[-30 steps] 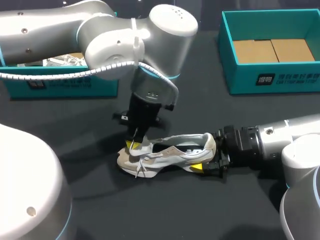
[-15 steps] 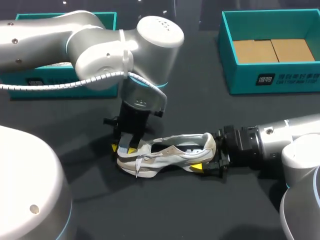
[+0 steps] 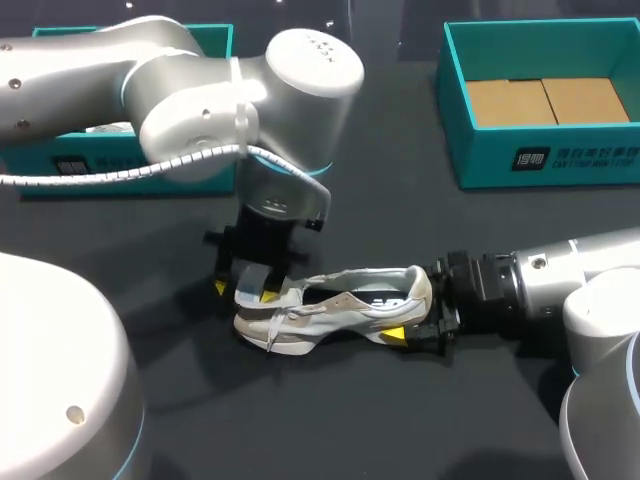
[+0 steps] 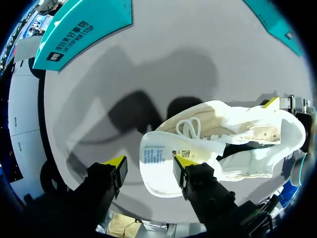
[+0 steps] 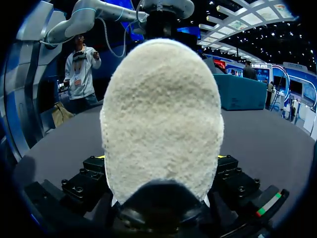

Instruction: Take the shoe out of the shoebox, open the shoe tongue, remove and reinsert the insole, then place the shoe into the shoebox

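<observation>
A white and grey lace-up sneaker (image 3: 335, 308) stands upright on the dark table (image 3: 400, 420), just below the middle of the head view. Its toe points to the frame's left and its heel to the right. It is outside both boxes.

The left arm comes in from the upper left and stands over the toe end. The left gripper (image 3: 244, 292) points down, and its yellow tips sit on either side of the front of the sneaker. In the left wrist view the jaws stand wide. The white shoe tongue with a printed label (image 4: 157, 157) is pulled forward and lies between the fingers. It is against one finger (image 4: 184, 161), and bare table shows between it and the other finger (image 4: 117, 161), so the tongue is not gripped. The white laces (image 4: 188, 128) are bunched just ahead of the tongue.

The right arm comes in from the right edge of the head view, lying low along the table. The right gripper (image 3: 412, 308) is closed on the sneaker's heel. One yellow tip shows against the side of the sole. In the right wrist view the fuzzy cream outside of the heel fills the space between the two fingers and rises straight ahead of them.

An open teal cardboard shoebox with a brown floor (image 3: 500, 160) sits in the upper right of the head view, well apart from the sneaker. A second teal box (image 3: 100, 172) sits in the upper left, mostly hidden behind the left arm.
</observation>
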You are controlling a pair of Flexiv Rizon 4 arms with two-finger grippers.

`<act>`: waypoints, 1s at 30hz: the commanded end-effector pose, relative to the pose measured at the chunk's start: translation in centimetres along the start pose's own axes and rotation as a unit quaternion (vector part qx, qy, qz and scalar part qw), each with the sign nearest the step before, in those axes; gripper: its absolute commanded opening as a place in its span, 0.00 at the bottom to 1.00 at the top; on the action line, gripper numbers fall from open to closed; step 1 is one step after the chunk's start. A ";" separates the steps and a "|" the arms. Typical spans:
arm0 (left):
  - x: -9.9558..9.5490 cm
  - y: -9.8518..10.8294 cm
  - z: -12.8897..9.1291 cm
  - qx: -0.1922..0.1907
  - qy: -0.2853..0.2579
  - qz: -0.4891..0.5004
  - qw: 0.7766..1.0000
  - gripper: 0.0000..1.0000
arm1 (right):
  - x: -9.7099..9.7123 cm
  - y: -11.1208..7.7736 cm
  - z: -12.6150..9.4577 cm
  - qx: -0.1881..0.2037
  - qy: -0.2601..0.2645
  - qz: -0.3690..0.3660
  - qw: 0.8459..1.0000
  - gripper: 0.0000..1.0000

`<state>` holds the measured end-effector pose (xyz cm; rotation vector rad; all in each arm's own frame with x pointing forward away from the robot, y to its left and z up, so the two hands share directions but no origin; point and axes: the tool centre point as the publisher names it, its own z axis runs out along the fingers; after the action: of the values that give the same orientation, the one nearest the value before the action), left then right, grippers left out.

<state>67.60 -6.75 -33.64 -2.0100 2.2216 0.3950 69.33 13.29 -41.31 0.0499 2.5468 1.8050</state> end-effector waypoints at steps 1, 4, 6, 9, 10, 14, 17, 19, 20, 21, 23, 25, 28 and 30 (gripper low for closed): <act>-1.7 1.2 -3.3 0.038 0.034 0.012 0.999 0.60 | 0.1 0.0 0.0 0.001 0.000 0.000 1.000 0.00; -1.6 1.2 -5.2 0.054 0.057 0.028 0.997 0.59 | 0.1 0.0 0.0 0.001 0.000 0.000 1.000 0.00; -1.4 1.0 -6.6 0.067 0.070 0.040 0.994 0.58 | 0.1 0.0 0.0 0.001 0.000 0.000 1.000 0.00; -1.0 1.0 -8.5 0.085 0.086 0.066 0.990 0.58 | 0.1 0.0 0.0 0.001 0.000 0.000 1.000 0.00; -0.8 1.0 -9.1 0.089 0.090 0.076 0.989 0.59 | 0.1 0.0 0.0 0.001 0.000 0.000 1.000 0.00; 0.2 0.8 -11.3 0.111 0.106 0.128 0.980 0.61 | 0.1 0.0 0.0 0.001 0.000 0.000 1.000 0.00; 1.1 0.7 -12.5 0.116 0.116 0.182 0.969 0.61 | 0.1 0.0 0.0 0.001 0.000 0.000 1.000 0.00; 1.8 0.6 -13.3 0.118 0.122 0.222 0.960 0.58 | 0.1 0.0 0.0 0.001 0.000 0.000 1.000 0.00; 2.2 0.6 -13.7 0.117 0.124 0.244 0.955 0.55 | 0.1 0.0 0.0 0.001 0.000 0.000 1.000 0.00; 2.6 0.6 -14.0 0.117 0.126 0.272 0.947 0.50 | 0.1 0.0 0.0 0.001 0.000 0.000 1.000 0.00; 3.2 0.7 -14.8 0.114 0.132 0.321 0.931 0.38 | 0.1 0.0 0.0 0.001 0.000 0.000 1.000 0.00; 3.9 0.8 -15.5 0.116 0.137 0.376 0.909 0.00 | 0.1 0.0 0.0 0.001 0.000 0.000 1.000 0.00; 4.7 1.2 -16.3 0.127 0.131 0.465 0.866 0.00 | 0.1 0.0 0.0 0.001 0.000 0.000 1.000 0.00; 5.0 1.8 -16.8 0.148 0.118 0.530 0.827 0.00 | 0.1 0.0 0.0 0.001 0.000 0.000 1.000 0.00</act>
<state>66.67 -14.95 -19.19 -1.1173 2.9557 -0.1551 69.33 13.29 -41.32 0.0500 2.5468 1.8052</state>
